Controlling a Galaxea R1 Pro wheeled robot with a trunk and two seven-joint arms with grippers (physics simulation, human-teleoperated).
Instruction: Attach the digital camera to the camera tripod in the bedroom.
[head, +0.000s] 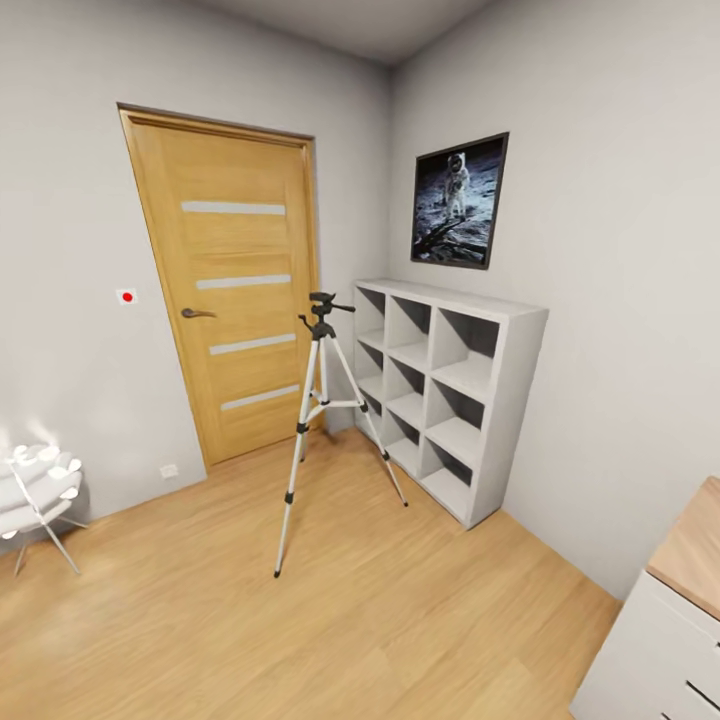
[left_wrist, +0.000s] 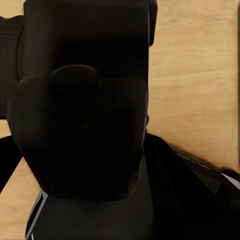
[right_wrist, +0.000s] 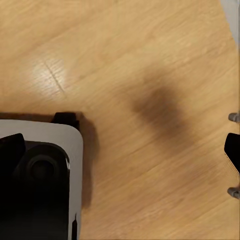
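The camera tripod stands on the wood plank floor in front of me, silver-white legs spread and black head with pan handle on top, nothing mounted on it. It is between the oak door and the white cube shelving. In the left wrist view the digital camera, a matte black box with a rounded hump, sits close against the lens in my left gripper, over the floor. My right gripper shows at the frame edge, its tips apart with nothing held, above bare floor.
A small white ball-shaped lamp with thin legs stands at the left wall. A white drawer unit with a wood top is at the near right. My own base shows below the right arm. Open floor lies between me and the tripod.
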